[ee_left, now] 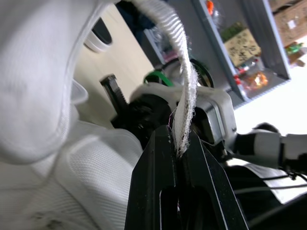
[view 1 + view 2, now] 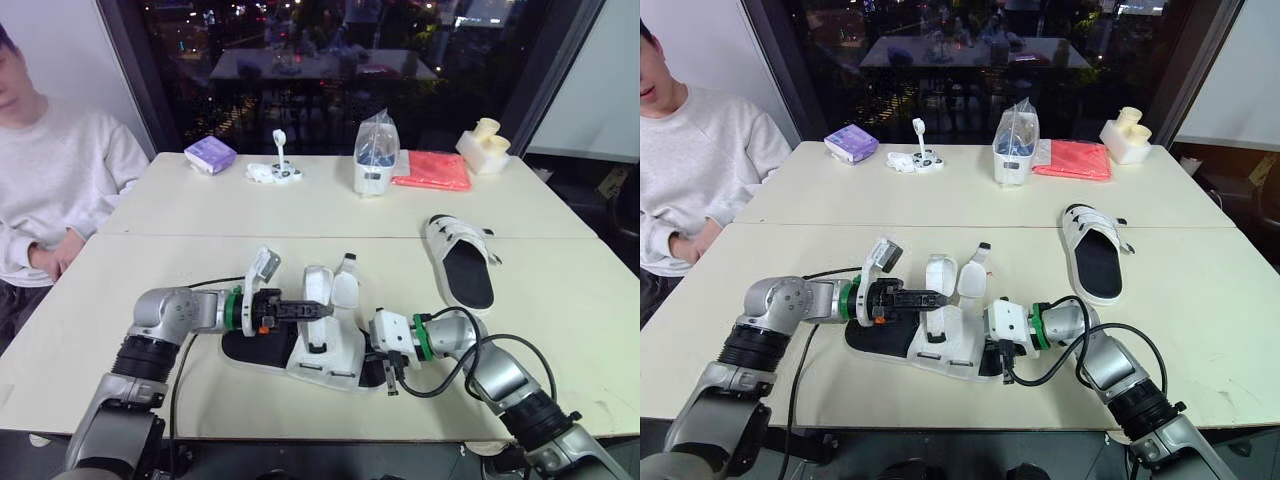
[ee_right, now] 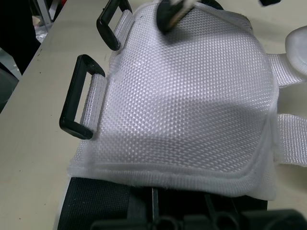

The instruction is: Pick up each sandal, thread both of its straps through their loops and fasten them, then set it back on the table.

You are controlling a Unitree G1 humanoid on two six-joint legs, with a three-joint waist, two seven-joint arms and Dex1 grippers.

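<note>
Place: office or lab meeting room, at night.
Furniture: a table (image 2: 300,205) of two plain cream tops pushed together.
Behind the table: dark glass wall (image 2: 330,100) with city lights.
At the table's left edge: a seated person (image 2: 50,190).

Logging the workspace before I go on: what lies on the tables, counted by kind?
White sandals: 2, the near sandal with its strap pinched in the left gripper, the far sandal lying apart
Purple packet: 1
White gadget: 1
Clear bag: 1
Red packet: 1
Cream block: 1
Total: 7
</note>
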